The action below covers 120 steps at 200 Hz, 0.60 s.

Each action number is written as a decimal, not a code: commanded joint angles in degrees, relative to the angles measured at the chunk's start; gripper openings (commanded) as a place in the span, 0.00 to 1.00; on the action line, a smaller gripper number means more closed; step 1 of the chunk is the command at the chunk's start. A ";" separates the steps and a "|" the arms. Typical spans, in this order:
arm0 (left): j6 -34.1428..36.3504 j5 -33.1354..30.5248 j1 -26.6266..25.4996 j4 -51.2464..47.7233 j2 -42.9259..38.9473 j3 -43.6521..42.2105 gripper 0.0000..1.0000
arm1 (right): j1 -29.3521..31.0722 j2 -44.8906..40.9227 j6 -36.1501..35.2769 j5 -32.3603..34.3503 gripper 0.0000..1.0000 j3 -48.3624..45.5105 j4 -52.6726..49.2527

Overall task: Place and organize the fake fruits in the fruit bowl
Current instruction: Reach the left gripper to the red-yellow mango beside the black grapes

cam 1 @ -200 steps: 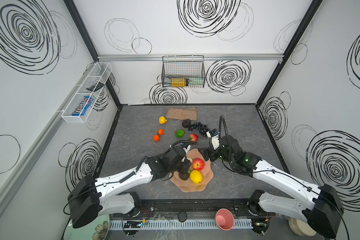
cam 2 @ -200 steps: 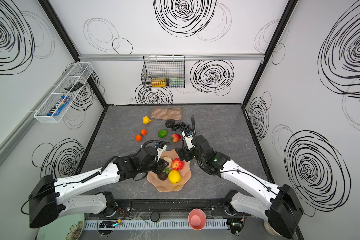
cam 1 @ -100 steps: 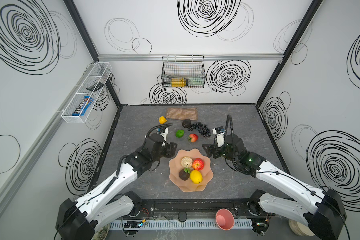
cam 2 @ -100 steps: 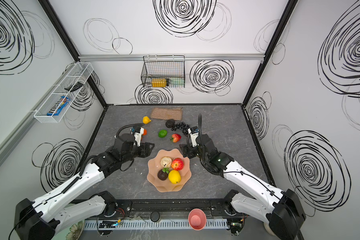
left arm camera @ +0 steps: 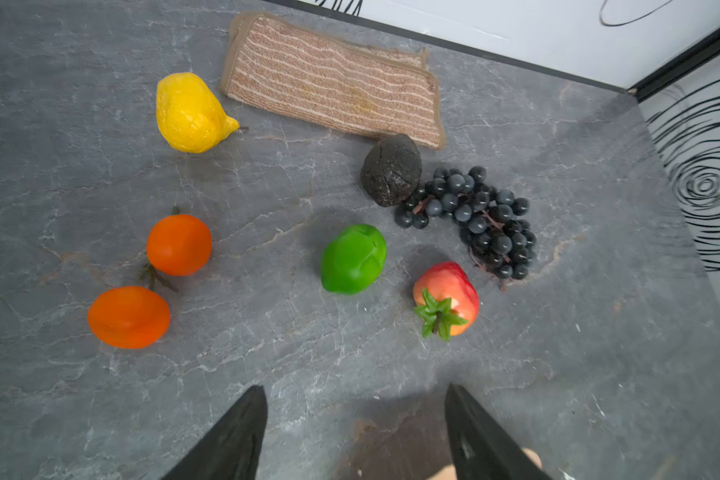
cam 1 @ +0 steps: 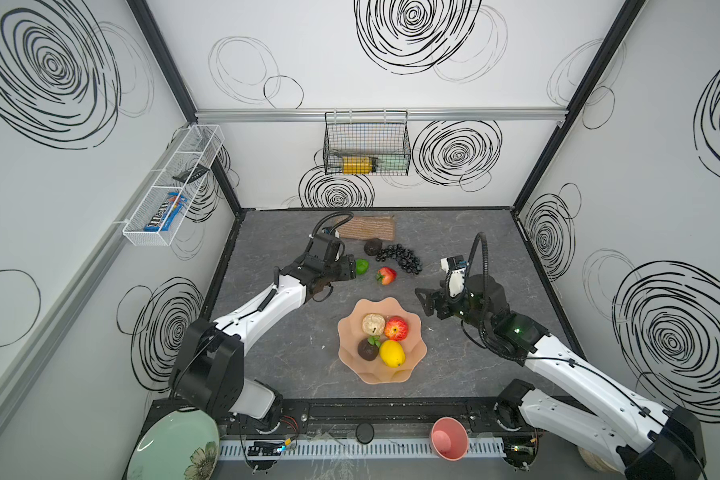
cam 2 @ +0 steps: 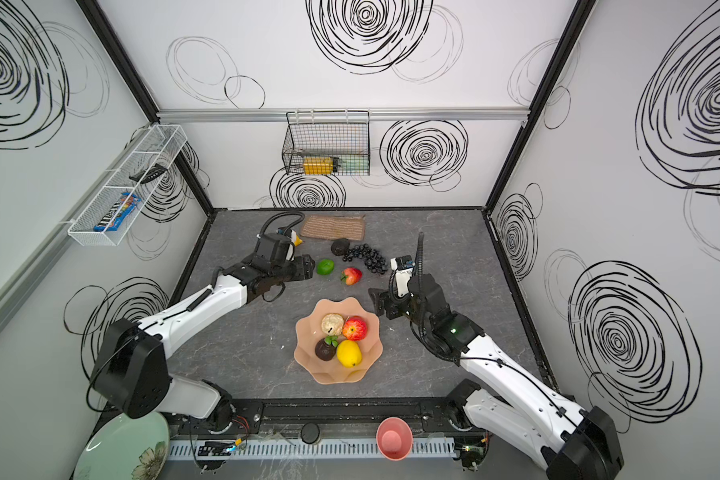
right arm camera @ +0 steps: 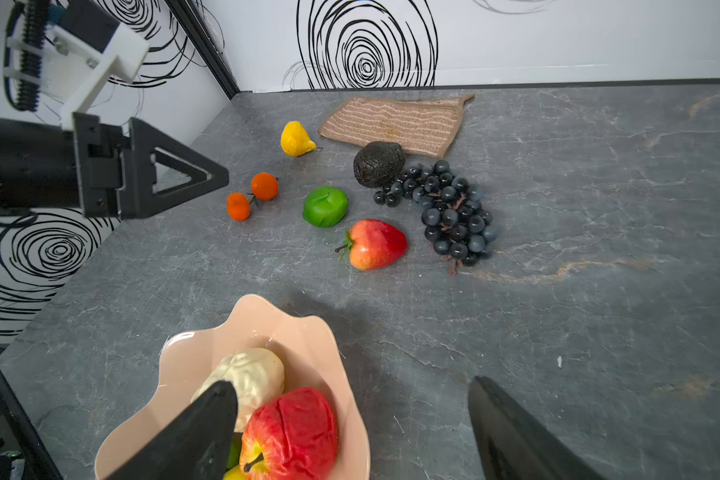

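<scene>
Grey marbled table (cam 1: 454,232) inside a white booth scribbled with black spirals. Over it the left gripper (left arm camera: 354,390) hangs with its black jaws spread and nothing between them. A second ago it stood in the wide peach-pink scalloped fruit bowl (cam 1: 375,376); it has now swung out toward the back-left part of the table, just beside the glossy green plastic lime (cam 1: 361,266). The right gripper (right arm camera: 352,384) is likewise spread and empty, drawn back a little from the bowl's far right rim.

The knobbly dark avocado (cam 1: 368,349) that the left jaws were over now lies free in the bowl, touching the yellow lemon (cam 1: 392,353); the cream pear (cam 1: 373,324) and the red apple (cam 1: 395,328) sit behind them. The bowl rests near the middle of the table's front edge.

By my reading four fruits are home and that drop is done. Loose toward the back edge are the lime, the red strawberry (left arm camera: 449,291), the black grape bunch (left arm camera: 474,220), a second dark avocado (left arm camera: 391,170) touching it, a second yellow lemon (left arm camera: 190,112) and two small oranges (left arm camera: 179,245); all lie near the tan woven mat (left arm camera: 333,87). The lime looks the likely next pick.
</scene>
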 commanded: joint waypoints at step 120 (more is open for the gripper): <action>12.22 2.36 -9.74 -15.93 26.60 29.78 0.89 | -3.20 -8.89 -0.47 -2.01 0.95 -5.17 -2.89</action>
